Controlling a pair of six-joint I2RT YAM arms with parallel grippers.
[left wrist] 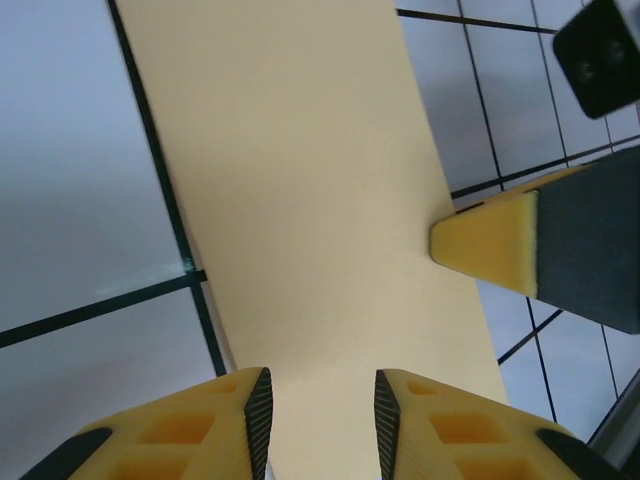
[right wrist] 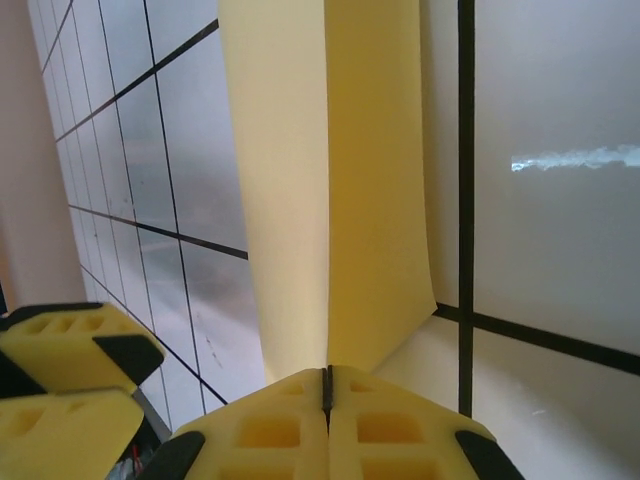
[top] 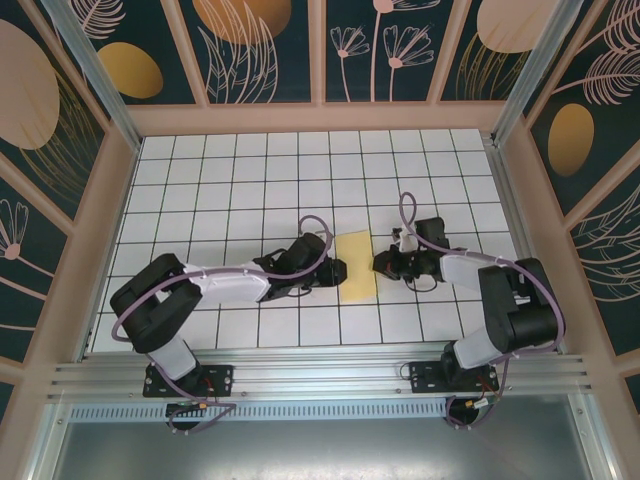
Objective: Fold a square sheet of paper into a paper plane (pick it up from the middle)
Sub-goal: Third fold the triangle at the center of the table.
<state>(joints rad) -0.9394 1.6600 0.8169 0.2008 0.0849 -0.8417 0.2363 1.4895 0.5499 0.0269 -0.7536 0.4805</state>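
Where the left arm [top: 215, 285] and right arm [top: 500, 290] reach in from the near edge of the desk [top: 250, 170], they meet over one sheet of paper [top: 357, 268].

The left fingers [left wrist: 235, 430] stand apart at the sheet's left side. A narrow gap is open between the pads, and the paper lies flat under them. The right fingers [right wrist: 280, 430] are pressed together, clamped on the sheet's right edge. From that wrist, the paper runs straight out of the seam between them.

The sheet lies about the middle of the desk, a little toward the near edge and slightly right of centre. From above it is a narrow rectangle, with its long axis running from the near edge toward the far edge. Both short ends are square, so neither end comes to a point.

It is pale yellow, plain and unmarked. A straight crease runs along its length in the right wrist view, with a paler half on one side and a deeper yellow half on the other. One corner by the right fingers curls up off the white grid.

Beyond the far edge stand dark wall panels [top: 260, 50] with leaf patterns.
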